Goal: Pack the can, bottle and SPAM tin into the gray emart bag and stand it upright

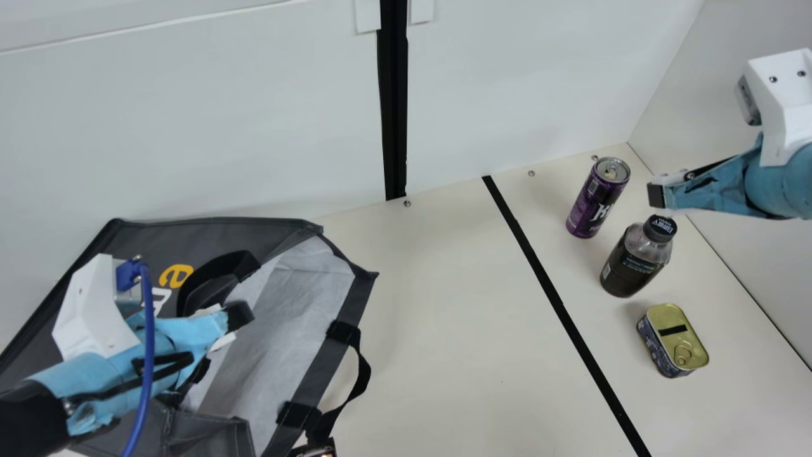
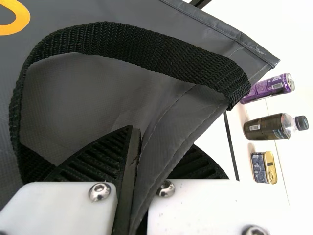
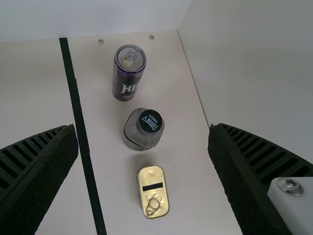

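At the lower left of the main view, the gray bag [image 1: 288, 317], with pale lining exposed toward the middle. There too, clenched on a fold of the bag, the left gripper [image 1: 240, 315]. Down the center and toward the lower right, a black stripe [image 1: 555, 295] on the table [image 1: 444, 330]. Right of that, at mid-height, the can [image 1: 596, 200], upright; then, just beside and lower, the bottle [image 1: 636, 260], also standing. Above the bottle cap, the right gripper [image 1: 656, 195], spread wide and holding nothing. At the lower right, the tin [image 1: 672, 339], ring-pull lid upward.
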Robot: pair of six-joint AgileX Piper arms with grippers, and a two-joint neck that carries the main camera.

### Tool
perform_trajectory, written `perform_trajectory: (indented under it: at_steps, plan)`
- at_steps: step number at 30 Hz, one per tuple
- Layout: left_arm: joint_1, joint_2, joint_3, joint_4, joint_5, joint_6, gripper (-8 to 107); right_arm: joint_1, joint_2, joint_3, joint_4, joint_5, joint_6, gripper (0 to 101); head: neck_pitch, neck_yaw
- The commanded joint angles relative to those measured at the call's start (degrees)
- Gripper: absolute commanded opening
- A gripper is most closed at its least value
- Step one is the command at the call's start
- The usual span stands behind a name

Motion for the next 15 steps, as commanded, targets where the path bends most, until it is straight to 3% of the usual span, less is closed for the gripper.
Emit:
perform_trajectory:
  at_steps: [1, 15]
  plan:
    - [0.0, 0.0, 0.0, 0.0, 0.0, 0.0, -8, 0.19, 0.96, -0.53, -0.14, 0.05, 0.47, 95, -1.3, -0.14]
    - [0.0, 0.0, 0.0, 0.0, 0.0, 0.0, -8, 1.11, 8.31, -4.03, 1.94, 0.05, 2.32, 95, -1.3, -0.14]
